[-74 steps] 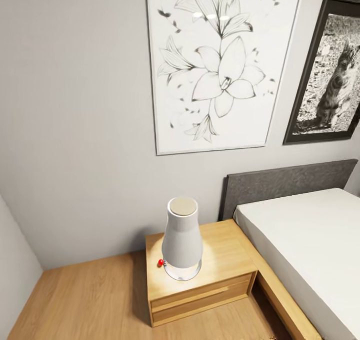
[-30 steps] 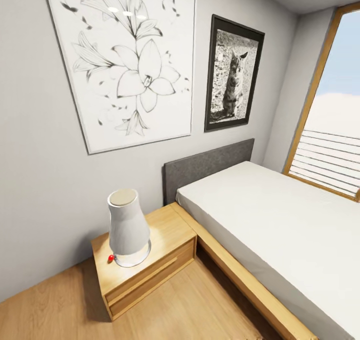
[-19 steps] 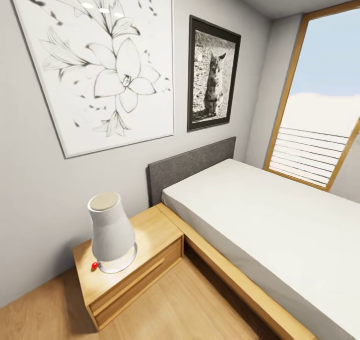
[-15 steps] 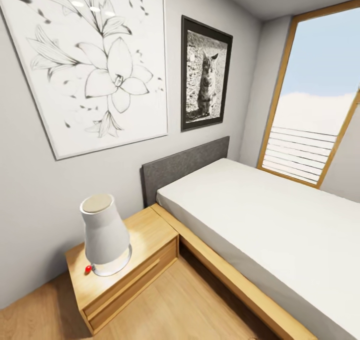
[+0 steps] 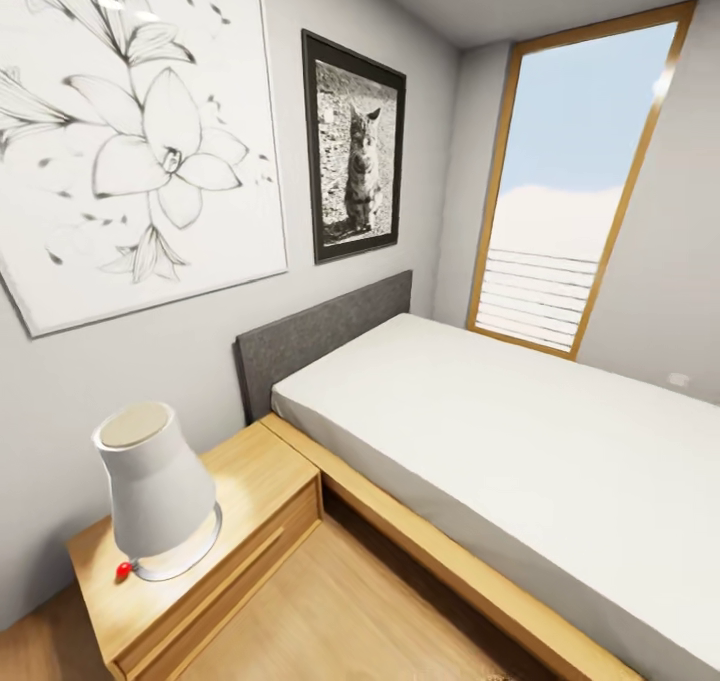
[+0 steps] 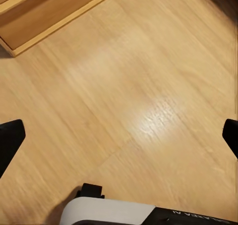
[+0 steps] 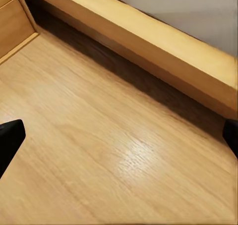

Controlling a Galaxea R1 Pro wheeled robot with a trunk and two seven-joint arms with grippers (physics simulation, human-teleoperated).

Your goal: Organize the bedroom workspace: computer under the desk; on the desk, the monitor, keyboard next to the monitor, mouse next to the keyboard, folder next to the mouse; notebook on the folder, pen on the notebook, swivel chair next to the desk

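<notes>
In the head view, a white vase-shaped lamp is seen on a light-wood nightstand, left of a white-mattressed bed. In the left wrist view, the left gripper is spread wide over wood floor, empty. In the right wrist view, the right gripper is likewise wide and apparently empty, near the bed frame. None of the desk items can be located.

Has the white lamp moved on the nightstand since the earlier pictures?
No. The white lamp stands at the same spot on the nightstand; the camera turned right.
</notes>
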